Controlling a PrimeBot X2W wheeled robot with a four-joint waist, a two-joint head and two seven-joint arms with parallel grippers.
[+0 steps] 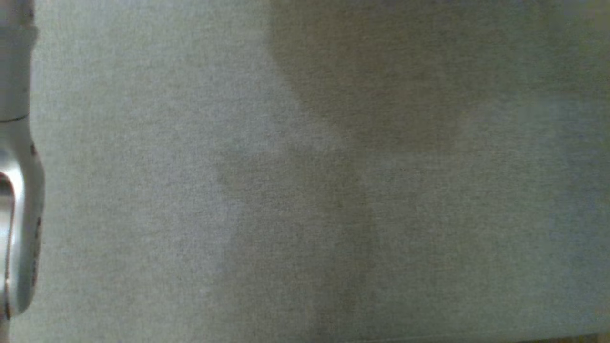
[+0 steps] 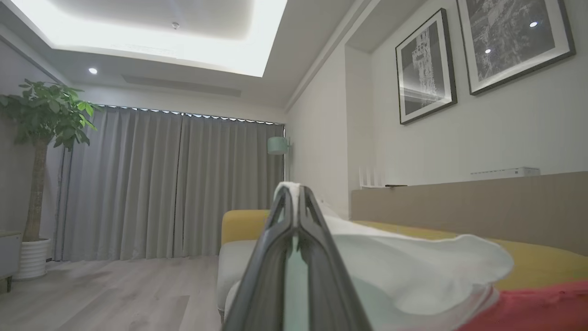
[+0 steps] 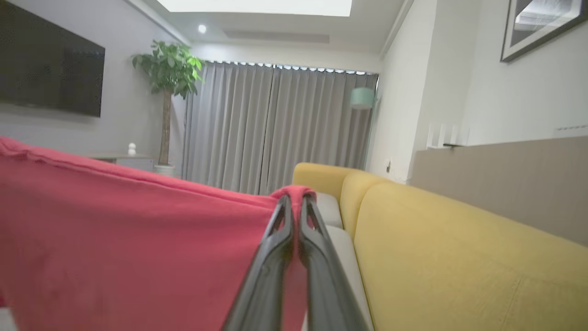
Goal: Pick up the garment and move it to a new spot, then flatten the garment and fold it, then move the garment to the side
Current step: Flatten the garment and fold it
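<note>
My left end effector (image 2: 296, 189) is clamped on a white section of the garment (image 2: 413, 266), and my right end effector (image 3: 296, 198) is closed tight on a folded bit of its red edge. The cloth hangs stretched between them, off any surface, just beside the yellow sofa (image 3: 459, 239). The chief risk is a slip. Each pinch takes only a small bite near the fingertips, so a sharp pull as my arms spread could drag the hem out and drop one side. If I set it down with the two corners uneven, the red panel will land bunched or twisted, and flattening will take extra passes. It could also drape over the sofa back or arm instead of the seat if I lower it too near the cushions. Looking down from my head, I see my pale forearm (image 1: 19, 190) at the left edge over a grey woven surface (image 1: 305, 190), probably the landing spot, though that view is too blurred to be sure. I can read no brand, label or writing: none on the garment, and the framed prints (image 2: 425, 66) on the wall carry no legible text.
</note>
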